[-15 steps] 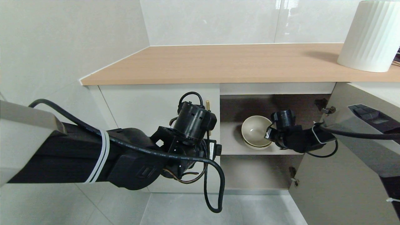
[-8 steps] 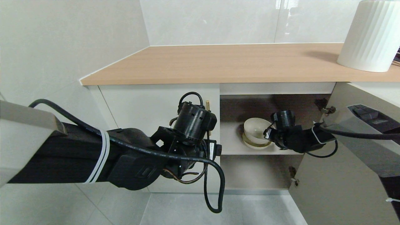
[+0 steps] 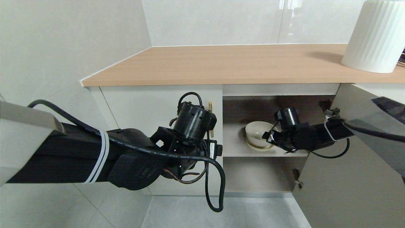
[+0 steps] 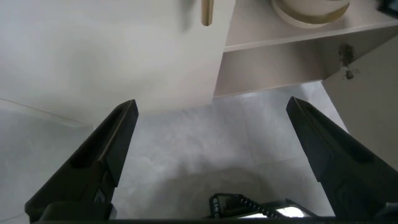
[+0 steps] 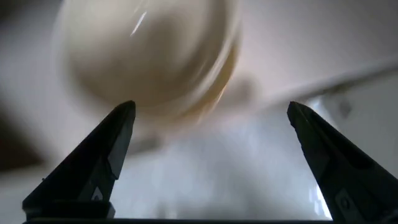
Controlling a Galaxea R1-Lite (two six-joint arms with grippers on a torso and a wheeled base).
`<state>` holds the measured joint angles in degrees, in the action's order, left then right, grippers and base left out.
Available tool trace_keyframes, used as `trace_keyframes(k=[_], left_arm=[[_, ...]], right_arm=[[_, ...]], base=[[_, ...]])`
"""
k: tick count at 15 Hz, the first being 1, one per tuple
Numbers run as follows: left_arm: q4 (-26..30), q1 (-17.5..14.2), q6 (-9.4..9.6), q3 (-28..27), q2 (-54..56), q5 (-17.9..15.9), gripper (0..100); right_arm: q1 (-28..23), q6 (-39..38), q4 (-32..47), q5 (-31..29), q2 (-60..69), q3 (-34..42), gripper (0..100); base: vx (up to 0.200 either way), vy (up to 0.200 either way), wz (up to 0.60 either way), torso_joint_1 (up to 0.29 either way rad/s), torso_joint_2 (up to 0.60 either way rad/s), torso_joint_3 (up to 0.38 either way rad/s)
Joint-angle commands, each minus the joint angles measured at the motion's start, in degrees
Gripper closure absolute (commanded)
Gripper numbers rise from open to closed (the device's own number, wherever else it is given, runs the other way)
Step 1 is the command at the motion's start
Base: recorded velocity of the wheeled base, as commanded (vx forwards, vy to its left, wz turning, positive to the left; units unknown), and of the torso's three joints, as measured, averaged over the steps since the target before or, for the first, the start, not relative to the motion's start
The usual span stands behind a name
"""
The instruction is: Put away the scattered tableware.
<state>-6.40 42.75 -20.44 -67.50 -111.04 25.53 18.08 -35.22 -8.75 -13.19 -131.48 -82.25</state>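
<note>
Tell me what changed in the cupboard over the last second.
The bowl, tipped up toward the camera a second ago, has settled upright in the dish on the shelf. The right gripper stands open just short of it, apparently having let go, and its arm has risen slightly. The left gripper barely shifted, open and empty. The cupboard door stays open.

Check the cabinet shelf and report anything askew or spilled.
Nothing stands out. The cream bowl sits nested in the lower bowl on the shelf, no spill visible; the right gripper is open close by.
</note>
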Motion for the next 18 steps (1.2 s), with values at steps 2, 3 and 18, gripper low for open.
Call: trace_keyframes(k=[2, 3, 18], left_arm=[[0.07, -1.44, -0.21, 0.44, 1.80, -1.27, 0], [0.16, -2.59, -1.35, 0.97, 3.73, -2.32, 0], [0.25, -5.75, -4.43, 18.90, 21.92, -8.39, 0]], right_arm=[[3.72, -0.03, 8.40, 8.27, 14.76, 6.66, 0], [5.39, 0.77, 11.65, 8.27, 19.06, 7.81, 0], [12.77, 1.91, 29.76, 8.71, 41.30, 24.15, 0]], base=[[0.000, 0.000, 0.00, 0.000, 0.00, 0.000], [0.000, 0.000, 0.00, 0.000, 0.00, 0.000], [-0.053, 0.000, 0.00, 0.001, 0.00, 0.000]])
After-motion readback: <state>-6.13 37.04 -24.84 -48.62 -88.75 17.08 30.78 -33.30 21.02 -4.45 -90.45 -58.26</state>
